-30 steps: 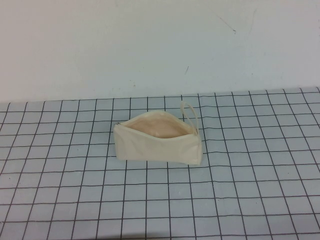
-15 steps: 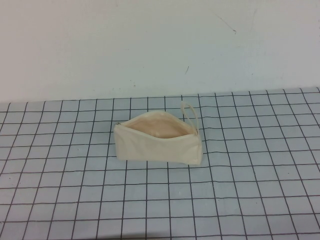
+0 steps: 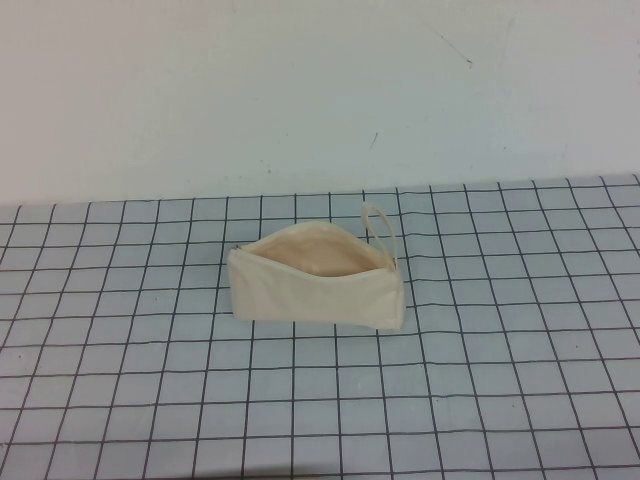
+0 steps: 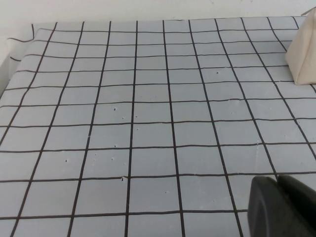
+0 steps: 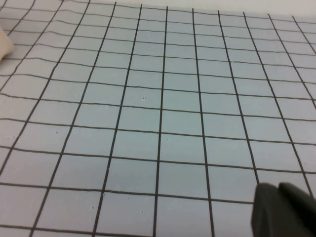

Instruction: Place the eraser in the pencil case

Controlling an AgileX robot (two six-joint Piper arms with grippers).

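The pencil case (image 3: pixel 315 290), a cream-white fabric pouch, stands in the middle of the gridded mat in the high view. Its zip is open and shows the peach lining, and its loop strap (image 3: pixel 380 228) is at its right end. A corner of it shows in the left wrist view (image 4: pixel 303 54) and a sliver in the right wrist view (image 5: pixel 4 47). The eraser shows in no view. My left gripper (image 4: pixel 278 180) is shut and empty, low over the mat to the pouch's left. My right gripper (image 5: pixel 278 187) is shut and empty to its right. Neither gripper shows in the high view.
A grey mat with a black grid (image 3: pixel 480 380) covers the table. A plain white wall (image 3: pixel 300 90) rises behind it. The mat's edge shows in the left wrist view (image 4: pixel 10 64).
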